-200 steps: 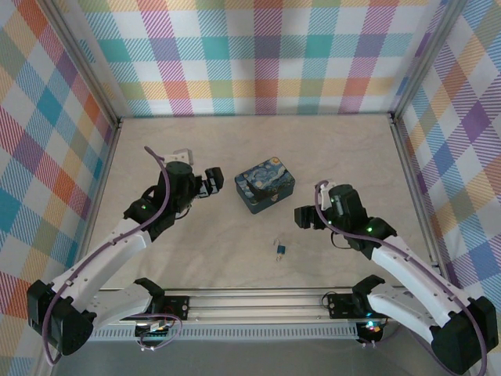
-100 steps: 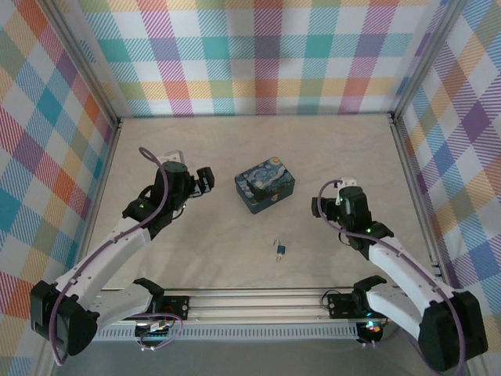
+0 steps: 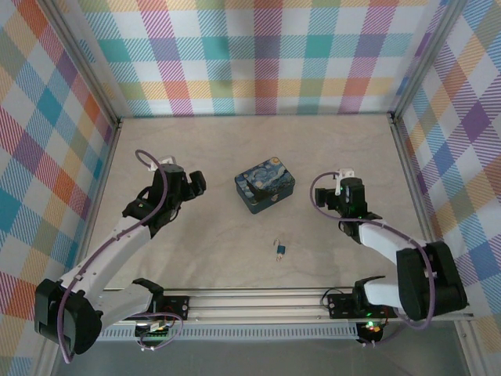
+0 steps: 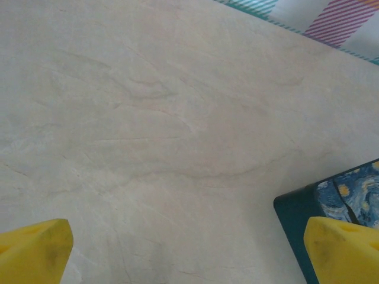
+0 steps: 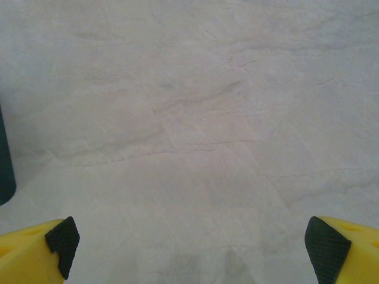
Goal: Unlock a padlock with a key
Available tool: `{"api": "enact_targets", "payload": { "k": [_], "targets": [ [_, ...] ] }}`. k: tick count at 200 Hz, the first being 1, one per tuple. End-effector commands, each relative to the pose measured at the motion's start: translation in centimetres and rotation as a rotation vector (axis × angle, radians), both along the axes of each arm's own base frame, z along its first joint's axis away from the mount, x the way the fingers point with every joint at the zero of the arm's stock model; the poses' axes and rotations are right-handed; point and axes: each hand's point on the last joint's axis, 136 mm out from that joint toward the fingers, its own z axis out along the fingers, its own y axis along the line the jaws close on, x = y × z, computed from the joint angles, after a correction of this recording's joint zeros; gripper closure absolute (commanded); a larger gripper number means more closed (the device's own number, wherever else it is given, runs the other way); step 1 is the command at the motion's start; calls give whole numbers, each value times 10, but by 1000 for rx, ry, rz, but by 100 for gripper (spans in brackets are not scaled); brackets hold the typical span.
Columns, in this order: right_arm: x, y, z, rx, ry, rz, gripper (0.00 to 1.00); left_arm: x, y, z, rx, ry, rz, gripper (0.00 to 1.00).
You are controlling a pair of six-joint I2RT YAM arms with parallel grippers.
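The tiny blue-teal padlock [image 3: 279, 250] lies on the table near the front middle, with neither gripper touching it. The key is too small to tell apart from it. My left gripper [image 3: 196, 184] hovers left of the starry-night tin [image 3: 264, 186], open, its yellow fingers [image 4: 35, 251] spread wide over bare table. My right gripper [image 3: 347, 190] is right of the tin and behind the padlock, also open, with yellow black-padded fingertips [image 5: 56, 245] wide apart and nothing between them.
The dark blue painted tin stands mid-table; its corner [image 4: 331, 204] shows low on the right in the left wrist view and its edge [image 5: 3, 160] at the left of the right wrist view. Checked walls [image 3: 258, 55] enclose the table. A metal rail [image 3: 258, 301] runs along the front.
Both arms have drawn back. The left gripper moved left, away from the tin. The right gripper moved right and back, away from the padlock. Padlock and tin stayed put.
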Motion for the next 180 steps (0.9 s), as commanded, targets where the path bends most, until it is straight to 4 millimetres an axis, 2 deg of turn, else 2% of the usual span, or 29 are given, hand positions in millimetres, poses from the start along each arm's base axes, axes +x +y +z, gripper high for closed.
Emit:
{"api": "enact_targets", "payload": {
  "k": [1,19,29,38,59,122,134,147,154,180],
  "targets": [
    [15,10,15,12,-107,69,0,0,9,-11,30,32,31,0],
    [21,16,21,3,-168,115,0,1,9,-17,40,50,31,0],
    [21,17,18,-27,-165,142,0,1,10,-20,47,58,34,0],
    [26,18,25,-48,-207,156,0,1,11,-21,51,61,38,0],
    [29,17,22,-71,-247,171,0,2,14,-20,56,59,58,0],
    [27,-8,20,13,-273,99,0,7,24,-9,71,24,102,0],
    [27,-12,17,73,-274,84,0,7,27,-7,76,14,115,0],
    [30,-19,6,99,-257,65,0,8,30,-4,87,2,129,0],
    [35,-20,9,105,-278,63,0,7,32,-4,94,0,136,0],
    [42,-29,2,168,-185,50,0,7,42,-2,134,-21,172,0]
  ]
}}
